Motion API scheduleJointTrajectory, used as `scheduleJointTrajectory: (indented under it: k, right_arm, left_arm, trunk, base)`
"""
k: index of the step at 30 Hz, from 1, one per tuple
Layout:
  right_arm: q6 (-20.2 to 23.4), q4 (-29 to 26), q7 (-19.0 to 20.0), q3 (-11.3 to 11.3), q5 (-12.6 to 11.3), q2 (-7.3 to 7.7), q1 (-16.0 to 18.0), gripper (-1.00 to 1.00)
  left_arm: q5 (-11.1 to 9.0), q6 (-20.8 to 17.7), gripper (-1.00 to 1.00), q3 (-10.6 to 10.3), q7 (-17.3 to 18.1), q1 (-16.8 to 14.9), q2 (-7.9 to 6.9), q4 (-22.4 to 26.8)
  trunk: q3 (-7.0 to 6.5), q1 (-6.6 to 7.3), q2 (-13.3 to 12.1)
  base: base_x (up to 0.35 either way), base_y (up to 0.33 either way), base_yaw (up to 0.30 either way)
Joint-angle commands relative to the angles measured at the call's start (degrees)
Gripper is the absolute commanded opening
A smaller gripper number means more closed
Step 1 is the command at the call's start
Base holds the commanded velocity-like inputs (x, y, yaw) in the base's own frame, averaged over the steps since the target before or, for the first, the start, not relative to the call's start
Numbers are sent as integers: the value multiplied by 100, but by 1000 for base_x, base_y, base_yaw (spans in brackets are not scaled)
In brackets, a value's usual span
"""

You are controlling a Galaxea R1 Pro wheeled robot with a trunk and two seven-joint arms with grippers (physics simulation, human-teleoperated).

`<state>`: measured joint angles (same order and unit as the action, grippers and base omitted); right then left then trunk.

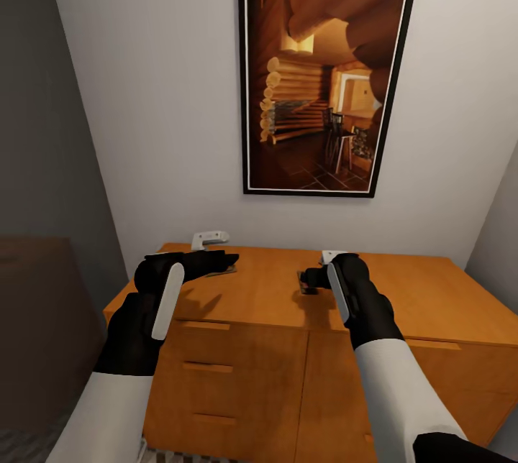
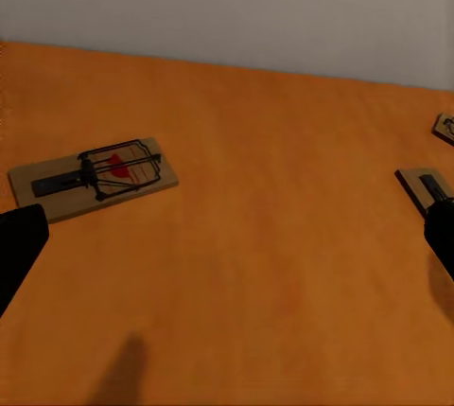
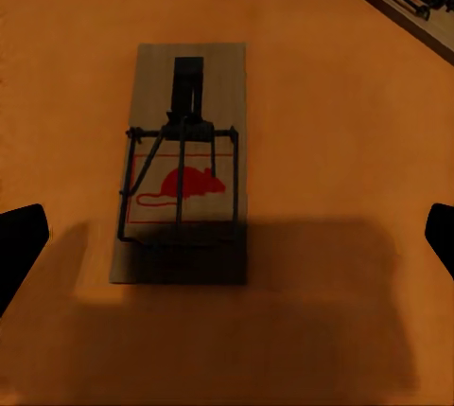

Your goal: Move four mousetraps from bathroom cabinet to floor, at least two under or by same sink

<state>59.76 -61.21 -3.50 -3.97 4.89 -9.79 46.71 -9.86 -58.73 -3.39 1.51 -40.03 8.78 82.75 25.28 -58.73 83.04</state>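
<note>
Open-jawed right gripper (image 3: 227,236) hovers above mousetrap (image 3: 182,160) (flat on cabinet (image 3: 312,141)).

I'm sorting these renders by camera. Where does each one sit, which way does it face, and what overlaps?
Head view: from the robot's head, forward and down at the cabinet and a framed picture; both arms show.
Left wrist view: on the left arm, along the cabinet top toward the wall, past a mousetrap; dark fingertips at the edges.
Right wrist view: on the right arm, straight down on another mousetrap; fingertips at both sides.
All share the orange cabinet top.
</note>
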Motion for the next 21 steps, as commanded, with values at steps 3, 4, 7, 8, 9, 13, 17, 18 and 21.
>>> scheduleJointTrajectory:
  k: [3, 4, 7, 8, 9, 13, 17, 18, 21]
  right_arm:
    - [24, -5, 25, -10, 47, -10, 5, 100]
    - [24, -5, 25, -9, 47, -11, 5, 100]
    - [24, -5, 25, -8, 49, -12, 5, 100]
    - [24, -5, 25, -8, 50, -13, 5, 100]
    - [24, -5, 25, -8, 51, -13, 5, 100]
    - [24, -5, 25, -9, 53, -12, 5, 100]
    - [24, -5, 24, -8, 51, -8, 5, 100]
    - [24, -5, 23, -7, 52, -7, 5, 100]
    - [24, -5, 20, -7, 51, -7, 5, 100]
  left_arm:
    - [2, -25, 100, 5, 16, -5, 1, 4]
    - [2, -25, 100, 5, 16, -5, 1, 4]
    - [2, -25, 100, 5, 16, -5, 1, 4]
    - [2, -25, 100, 5, 16, -5, 1, 4]
    - [2, -25, 100, 5, 16, -5, 1, 4]
    - [2, -25, 100, 5, 16, -5, 1, 4]
    - [2, -25, 100, 5, 16, -5, 1, 4]
    - [2, -25, 100, 5, 16, -5, 1, 4]
    - [2, -25, 100, 5, 16, -5, 1, 4]
  trunk:
    - [7, 0, 4]
    - [7, 0, 4]
    - [7, 0, 4]
    - [7, 0, 4]
    - [7, 0, 4]
    - [7, 0, 4]
    - [7, 0, 4]
    - [7, 0, 4]
    - [7, 0, 4]
  base:
    - [0, 16, 0]
    - [0, 10, 0]
    - [0, 8, 0]
    - [0, 5, 0]
    - [0, 4, 0]
    - [0, 3, 0]
    - [0, 1, 0]
    - [0, 0, 0]
    - [0, 0, 0]
